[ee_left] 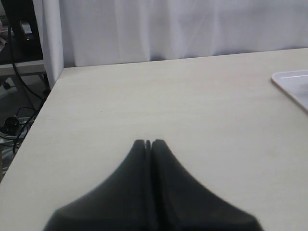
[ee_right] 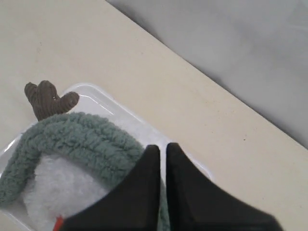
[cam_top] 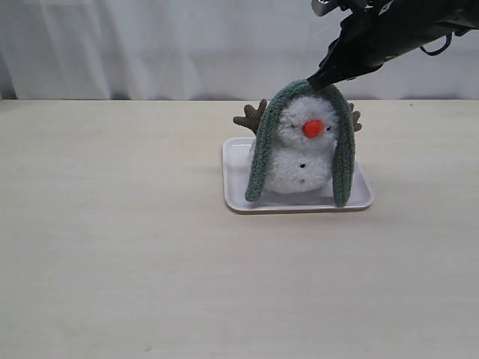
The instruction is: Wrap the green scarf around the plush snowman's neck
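Right gripper (cam_top: 313,82) has its two fingers pressed together, with only a thin slit between them in the right wrist view. Its tip rests on the green scarf (cam_top: 343,161) at the highest point of the arch, on top of the head. Whether a small fold of the fabric is caught in the slit, I cannot tell.

The task is, in my judgement, only at its beginning. The scarf lies over the head of the plush snowman (cam_top: 303,168), not around the neck (cam_top: 297,146). Both ends hang straight down, one at each side of the body, and reach the white tray (cam_top: 236,200) on which the snowman stands upright. The neck itself is bare. What is left: to bring the scarf down behind the head to the neck, then to cross the ends in front.

The left gripper (ee_left: 148,142) is also pressed together and holds nothing, over the bare table (ee_left: 144,91), well apart from the tray.
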Controlling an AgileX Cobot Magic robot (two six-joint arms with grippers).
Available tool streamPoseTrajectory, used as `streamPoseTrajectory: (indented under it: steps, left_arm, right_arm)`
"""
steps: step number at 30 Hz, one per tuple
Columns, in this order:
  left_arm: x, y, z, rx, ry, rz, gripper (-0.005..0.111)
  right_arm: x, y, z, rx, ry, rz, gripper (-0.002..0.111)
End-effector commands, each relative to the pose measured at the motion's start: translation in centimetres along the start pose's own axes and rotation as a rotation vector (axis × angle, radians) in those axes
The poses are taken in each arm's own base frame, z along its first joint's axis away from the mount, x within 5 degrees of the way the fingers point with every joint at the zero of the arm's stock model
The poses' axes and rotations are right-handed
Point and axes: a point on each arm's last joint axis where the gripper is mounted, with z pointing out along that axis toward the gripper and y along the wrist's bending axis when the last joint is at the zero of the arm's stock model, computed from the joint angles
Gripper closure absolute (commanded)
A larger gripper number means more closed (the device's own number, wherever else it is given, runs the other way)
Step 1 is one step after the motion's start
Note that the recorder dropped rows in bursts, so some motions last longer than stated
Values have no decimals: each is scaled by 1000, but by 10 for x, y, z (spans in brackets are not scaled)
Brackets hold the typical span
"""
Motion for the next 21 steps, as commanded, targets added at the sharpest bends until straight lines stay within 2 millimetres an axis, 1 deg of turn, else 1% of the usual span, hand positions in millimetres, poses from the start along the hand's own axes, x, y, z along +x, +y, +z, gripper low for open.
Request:
streamPoseTrajectory:
  steps: [1, 5, 8, 12, 15, 18, 21]
  left_arm:
    - [-1, 0, 0, -2, -14, -4, 107]
    - [-1, 0, 0, -2, -14, -4, 107]
    - [-1, 0, 0, -2, -14, -4, 107]
    - [-1, 0, 0, -2, -14, -4, 107]
    - [-1, 0, 0, -2, -14, -4, 107]
    - [-1, 0, 0, -2, -14, -4, 107]
    - [-1, 0, 0, -2, -14, -4, 107]
  right_arm:
    - [-4, -1, -4, 0, -4, 10, 100]
    - [-13, -2, -16, -44, 35, 23, 83]
    - [-18, -1, -26, -95, 85, -8, 71]
    - [-15, 3, -31, -159, 156, -64, 56]
    - [-11, 2, -26, -137, 167, -74, 55]
    - [-7, -1, -13, -101, 167, -40, 55]
    - [-2, 0, -2, -111, 190, -43, 55]
